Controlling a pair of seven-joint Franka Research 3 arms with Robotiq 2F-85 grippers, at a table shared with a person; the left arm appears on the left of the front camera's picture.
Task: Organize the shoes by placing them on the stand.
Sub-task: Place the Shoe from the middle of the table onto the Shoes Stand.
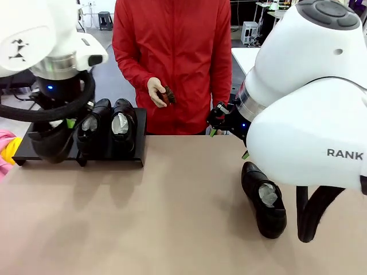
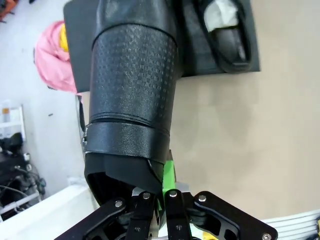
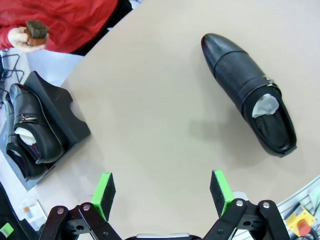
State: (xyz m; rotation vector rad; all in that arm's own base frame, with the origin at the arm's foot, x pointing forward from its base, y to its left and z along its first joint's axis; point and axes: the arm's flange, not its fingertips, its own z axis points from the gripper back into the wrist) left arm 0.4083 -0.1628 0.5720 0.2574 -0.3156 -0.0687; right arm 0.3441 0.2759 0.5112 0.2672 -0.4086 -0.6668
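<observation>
- Left pincer [image 2: 164, 180] is clamped on the heel rim of the held shoe [image 2: 132, 85]. The green pads pinch the back edge.
- In the left wrist view, the held shoe's long axis runs from 6 to 12 o'clock, toe away from me and out over the stand [image 1: 139, 137].
- In the front view, this shoe hangs at the stand's left part. I cannot tell whether the sole touches the platform.
- Two placed shoes [image 1: 94, 123] [image 1: 121, 123] stand side by side to the right of my load, toes away from me. My judgement is that the free space is on their left, so the set-down goes there.
- Right pincer [image 3: 162, 192] is spread wide and holds nothing, hovering above the table [image 1: 172, 217].
- In the right wrist view, the loose shoe [image 3: 247, 95] lies on the table at about 1 o'clock from the right pincer and well apart from it. Its axis runs from toe at 11 to heel at 5 o'clock.
- My right arm is much the nearer to that shoe, so I judge the pick falls to it.
- Across the table, a person's hand [image 1: 156, 91] holds a small brush [image 1: 168, 94], clear of both pincers.
</observation>
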